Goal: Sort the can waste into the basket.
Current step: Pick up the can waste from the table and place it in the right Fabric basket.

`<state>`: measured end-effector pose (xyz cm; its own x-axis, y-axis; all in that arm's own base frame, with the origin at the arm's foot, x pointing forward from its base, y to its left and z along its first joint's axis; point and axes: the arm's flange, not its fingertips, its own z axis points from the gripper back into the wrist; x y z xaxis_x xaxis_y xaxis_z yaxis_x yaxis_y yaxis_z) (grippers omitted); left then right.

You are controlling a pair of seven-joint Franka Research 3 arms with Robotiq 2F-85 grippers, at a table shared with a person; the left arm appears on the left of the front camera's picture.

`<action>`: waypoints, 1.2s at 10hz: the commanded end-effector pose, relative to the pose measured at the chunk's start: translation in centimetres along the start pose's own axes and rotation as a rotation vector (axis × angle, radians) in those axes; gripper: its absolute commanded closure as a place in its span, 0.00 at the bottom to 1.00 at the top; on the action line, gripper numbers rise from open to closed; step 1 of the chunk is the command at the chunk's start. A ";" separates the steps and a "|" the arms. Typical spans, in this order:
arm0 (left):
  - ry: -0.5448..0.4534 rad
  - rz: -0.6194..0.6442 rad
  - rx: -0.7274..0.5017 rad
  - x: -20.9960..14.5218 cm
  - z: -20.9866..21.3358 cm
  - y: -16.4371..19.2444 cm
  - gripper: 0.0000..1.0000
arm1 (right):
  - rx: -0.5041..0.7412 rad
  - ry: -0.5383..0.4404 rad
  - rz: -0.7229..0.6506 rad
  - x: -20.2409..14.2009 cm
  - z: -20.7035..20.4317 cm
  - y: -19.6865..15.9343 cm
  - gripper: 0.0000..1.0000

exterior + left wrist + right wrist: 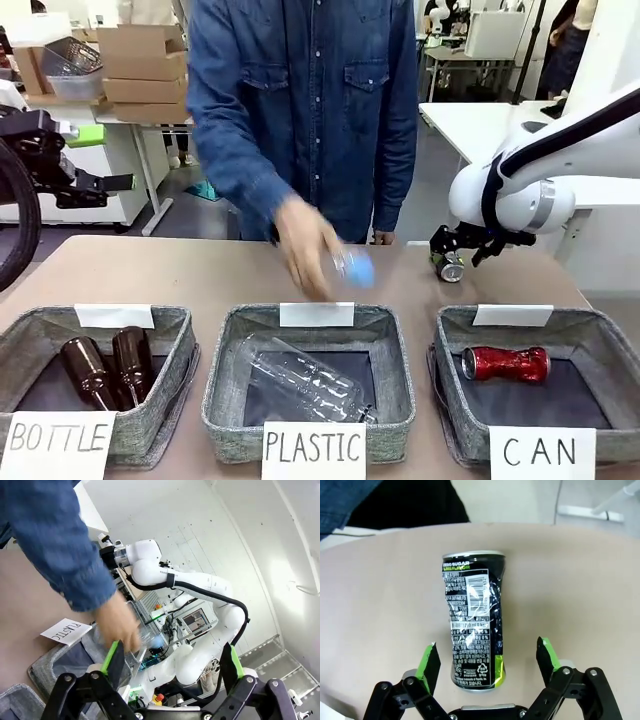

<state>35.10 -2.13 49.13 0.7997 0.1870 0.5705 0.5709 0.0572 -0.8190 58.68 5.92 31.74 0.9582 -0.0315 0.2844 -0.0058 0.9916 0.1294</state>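
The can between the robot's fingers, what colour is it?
Black can with white print, best in the right wrist view.

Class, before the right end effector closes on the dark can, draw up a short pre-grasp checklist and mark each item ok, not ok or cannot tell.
1. Right end effector open, fingers either side of the dark can: ok.
2. Can roughly centred between the fingers: ok.
3. Can intact enough to grip: dented, cannot tell.
4. CAN basket has room beside the red can: ok.
5. Person's hand out of the way: over the PLASTIC basket, blurred; cannot tell.
6. Left end effector open and free: ok.
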 end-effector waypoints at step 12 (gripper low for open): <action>-0.011 0.012 -0.016 0.2 -0.2 -0.5 0.00 | 0.019 -0.003 -0.065 -0.1 -0.7 0.3 1.00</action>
<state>35.10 -2.14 49.13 0.7998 0.1870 0.5704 0.5708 0.0572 -0.8191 58.69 6.32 31.08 0.9588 -0.0637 0.2770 0.0220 0.9883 0.1510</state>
